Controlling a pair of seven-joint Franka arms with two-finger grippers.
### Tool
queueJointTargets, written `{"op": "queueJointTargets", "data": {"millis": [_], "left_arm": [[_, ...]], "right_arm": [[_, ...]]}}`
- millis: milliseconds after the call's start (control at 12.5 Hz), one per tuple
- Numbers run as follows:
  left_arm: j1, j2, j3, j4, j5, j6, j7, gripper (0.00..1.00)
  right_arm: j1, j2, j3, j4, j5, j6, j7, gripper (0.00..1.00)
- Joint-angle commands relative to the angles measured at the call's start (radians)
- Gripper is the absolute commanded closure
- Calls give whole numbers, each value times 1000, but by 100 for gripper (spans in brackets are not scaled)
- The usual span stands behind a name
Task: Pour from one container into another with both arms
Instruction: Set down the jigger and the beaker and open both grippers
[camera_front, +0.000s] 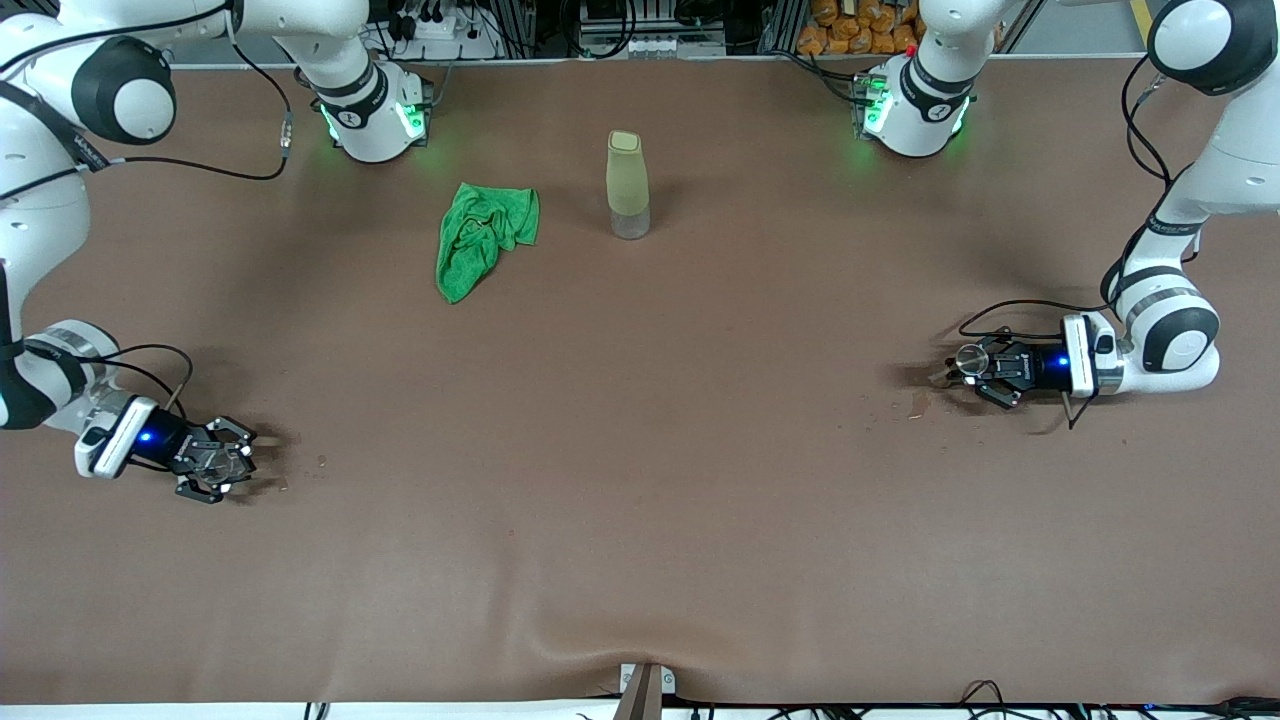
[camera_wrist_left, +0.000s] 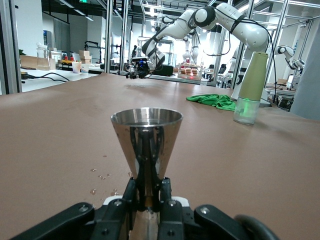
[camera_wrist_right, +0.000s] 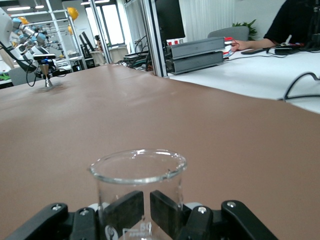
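Note:
The clear beaker-like cup (camera_front: 222, 462) (camera_wrist_right: 137, 167) stands upright inside my right gripper (camera_front: 246, 462) (camera_wrist_right: 150, 210). That gripper is shut around it, and the pads (camera_wrist_right: 127, 210) show through the glass. It is low over the table at the right arm's end, near the front camera. The silvery metal cup (camera_front: 970, 360) (camera_wrist_left: 146, 135) is upright in my left gripper (camera_front: 975, 372) (camera_wrist_left: 147, 192). That gripper is shut on the cup's narrow lower part, low at the left arm's end. The two cups are far apart.
A tall yellowish-green bottle (camera_front: 628, 185) (camera_wrist_left: 250, 82) stands near the robots' bases, mid-table. A crumpled green cloth (camera_front: 485, 235) (camera_wrist_left: 212, 100) lies beside it, toward the right arm's end. Small droplets (camera_wrist_left: 100, 177) dot the brown table cover (camera_front: 640, 450) by the left gripper.

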Motion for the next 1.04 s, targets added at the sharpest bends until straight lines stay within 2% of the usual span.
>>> {"op": "queueJointTargets", "data": {"millis": [0, 80, 160, 239, 479, 558, 638, 718, 957], "left_arm": [[-4, 32, -2, 57, 21, -33, -5, 89], [-7, 40, -2, 59, 19, -33, -3, 89], [-7, 46, -2, 61, 16, -33, -2, 89], [-7, 54, -3, 62, 15, -33, -2, 89], [-15, 59, -3, 64, 10, -30, 9, 81], [-15, 65, -3, 64, 9, -30, 11, 70], [-16, 71, -3, 65, 9, -30, 9, 54], [-23, 78, -3, 83, 10, -30, 9, 1], [-24, 78, -2, 90, 24, -33, -8, 0]], "right_arm": [[-40, 36, 22, 30, 12, -8, -21, 100], [-42, 36, 22, 32, 12, -8, -34, 100], [-42, 35, 22, 32, 12, -8, -33, 71], [-45, 35, 22, 30, 12, -8, -31, 1], [-53, 29, 22, 30, 14, -14, -21, 0], [-59, 20, 22, 32, 11, -15, -19, 0], [-59, 18, 22, 30, 6, -17, -15, 0], [-66, 13, 22, 32, 2, -18, -15, 0], [-69, -52, 21, 30, -37, -41, 71, 0]]}}
